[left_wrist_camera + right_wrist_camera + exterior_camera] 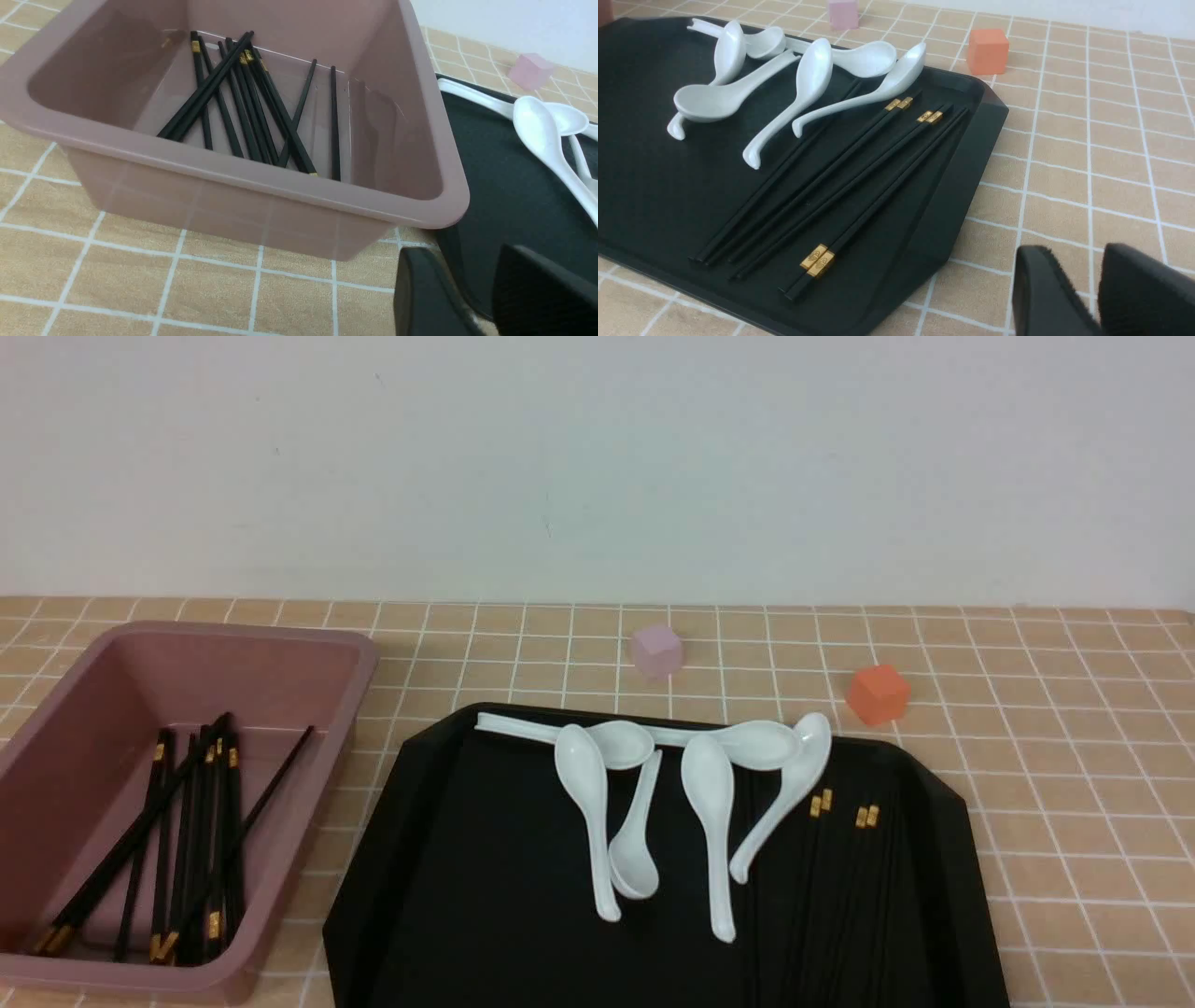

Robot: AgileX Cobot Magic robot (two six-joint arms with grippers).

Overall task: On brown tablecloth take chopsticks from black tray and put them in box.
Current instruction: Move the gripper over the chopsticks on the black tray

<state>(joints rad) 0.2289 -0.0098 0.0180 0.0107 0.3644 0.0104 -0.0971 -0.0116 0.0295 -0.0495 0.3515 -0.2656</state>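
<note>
On the brown tablecloth (1074,756) lies the black tray (467,896). Several black chopsticks (859,177) with gold bands rest side by side on its right part, beside the white spoons (583,775). To the left stands the mauve box (359,658), and several chopsticks (191,840) lie crossed inside it. In the left wrist view my left gripper (467,261) hovers open over the cloth by the box's near corner, with nothing in it. In the right wrist view my right gripper (1083,261) stands open and empty over the cloth, off the tray's right rim. Neither gripper shows in the front view.
A small pink cube (656,651) and a small orange cube (878,693) sit on the cloth behind the tray. Several white ceramic spoons overlap across the tray's back half. A white wall closes off the far side of the table.
</note>
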